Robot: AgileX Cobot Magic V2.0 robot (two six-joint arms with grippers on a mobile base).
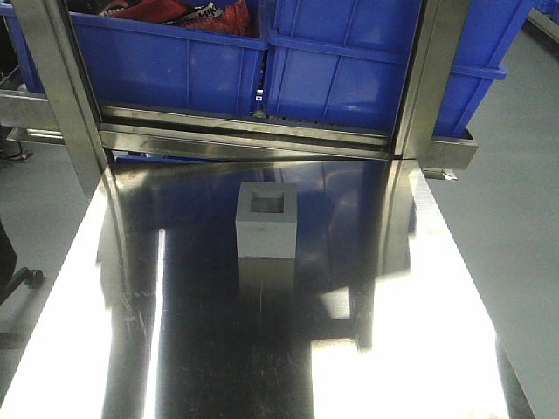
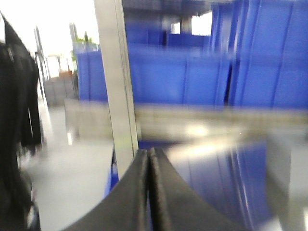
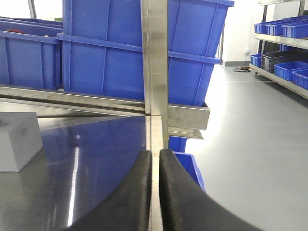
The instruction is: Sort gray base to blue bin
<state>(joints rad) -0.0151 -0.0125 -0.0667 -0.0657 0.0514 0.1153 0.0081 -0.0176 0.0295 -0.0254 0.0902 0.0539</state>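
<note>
Sitting in the middle of the shiny table (image 1: 419, 332), the gray base (image 1: 266, 218) is near, and the blue bin (image 1: 376, 78) is far. The base lies left of the right gripper (image 3: 155, 159), so that arm seems nearer. The right one and the left gripper (image 2: 148, 155) are pinched closed, holding nothing.

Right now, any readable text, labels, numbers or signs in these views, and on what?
None readable.
Gray block: plain, no marking.
Blue bins: no labels on the walls in view.
Red, black and white items in one bin: white patches might be print, too small and cut off to read.
Left wrist view: blurred, nothing legible.
</note>
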